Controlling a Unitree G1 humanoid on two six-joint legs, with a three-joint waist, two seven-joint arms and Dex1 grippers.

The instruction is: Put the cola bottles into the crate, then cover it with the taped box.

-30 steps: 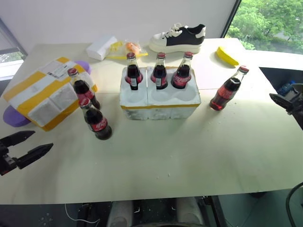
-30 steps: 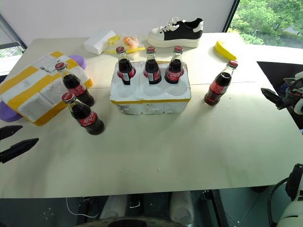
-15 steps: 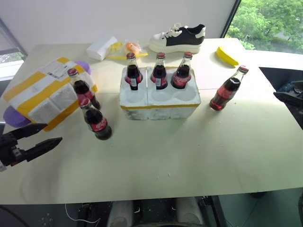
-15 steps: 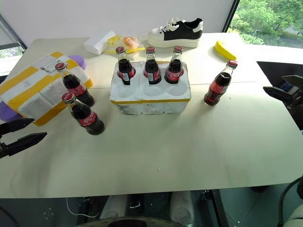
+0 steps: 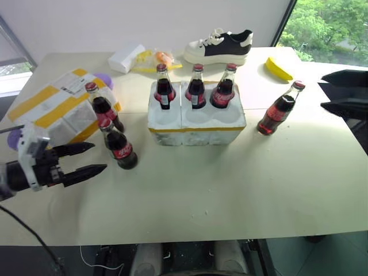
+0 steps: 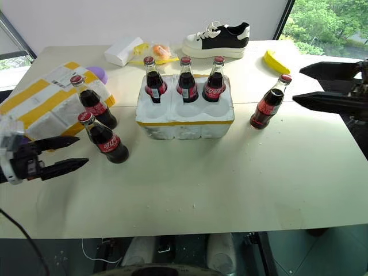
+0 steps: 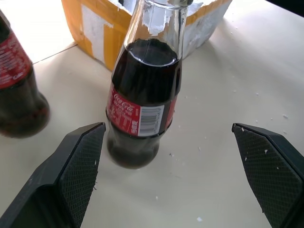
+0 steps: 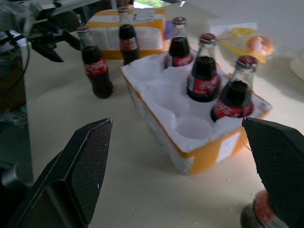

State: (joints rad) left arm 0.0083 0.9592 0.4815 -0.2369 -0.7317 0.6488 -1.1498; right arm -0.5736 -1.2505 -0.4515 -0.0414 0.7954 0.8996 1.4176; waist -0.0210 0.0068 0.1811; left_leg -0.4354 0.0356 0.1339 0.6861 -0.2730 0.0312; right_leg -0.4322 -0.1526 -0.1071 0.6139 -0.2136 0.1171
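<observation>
Across the pale tabletop [image 5: 230, 184], three cola bottles [image 5: 196, 87] half fill the crate [image 5: 195, 123], and the left gripper [image 5: 86, 160], fingers apart, faces the nearest loose bottle [image 5: 118, 148] just ahead, seemingly ready to advance and clamp it.

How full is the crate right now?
Half full. The crate holds three cola bottles in its back row, while the three front wells are empty.

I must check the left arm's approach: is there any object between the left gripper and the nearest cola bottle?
Nothing visible. The left gripper is open, and bare table lies between it and the nearest cola bottle. The taped box sits behind.
</observation>
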